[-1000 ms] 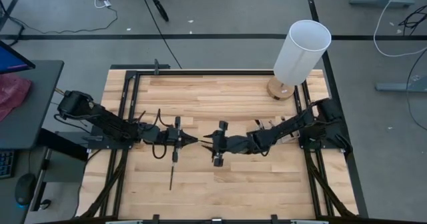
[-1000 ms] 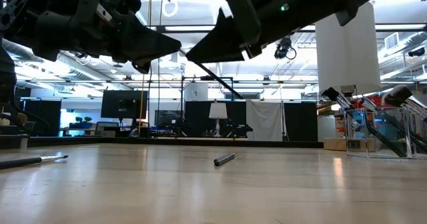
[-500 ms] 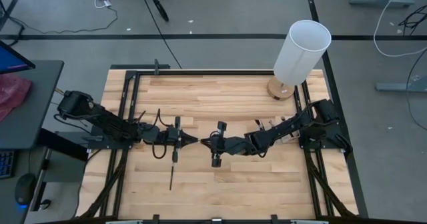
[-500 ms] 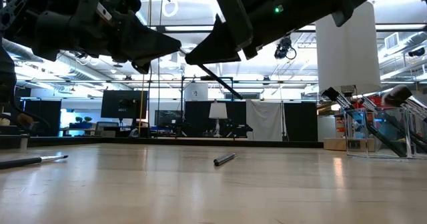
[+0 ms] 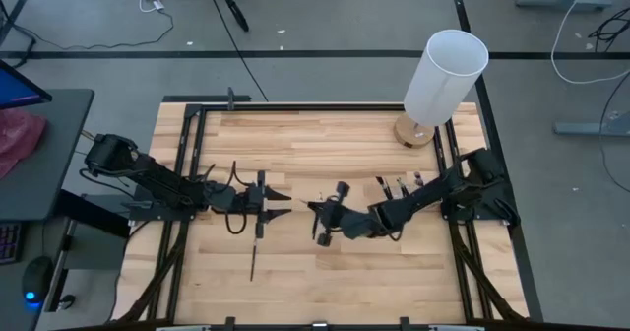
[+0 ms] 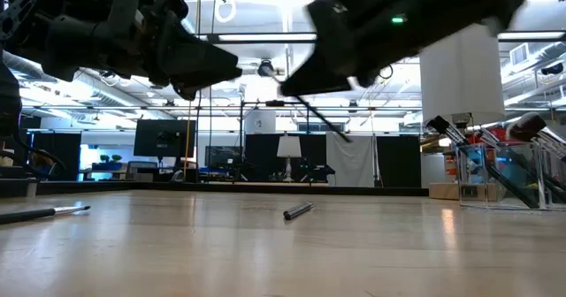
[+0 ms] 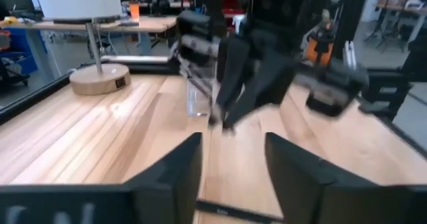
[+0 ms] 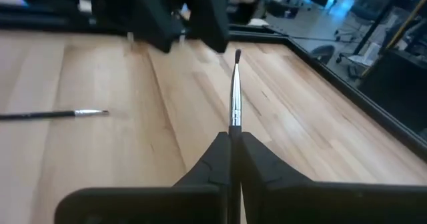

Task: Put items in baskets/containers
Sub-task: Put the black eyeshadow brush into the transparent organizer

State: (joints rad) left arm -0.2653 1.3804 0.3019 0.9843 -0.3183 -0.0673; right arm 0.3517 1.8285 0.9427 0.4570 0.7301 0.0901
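Light wooden table (image 5: 325,139); lying brush (image 5: 253,260); lamp base (image 5: 414,131); clear holder (image 6: 495,178)

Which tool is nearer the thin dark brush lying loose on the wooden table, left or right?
Left. The left tool, open, hangs well above and to the side of the loose brush; the right tool, shut on another brush, is farther across the table.

Bright, even overhead light on the pale wooden plank table (image 5: 325,144); soft short shadows only. Low view: ceiling strips behind glare, arms backlit to silhouettes w/ motion blur. Left wrist view: background beyond table smeared, out of focus.
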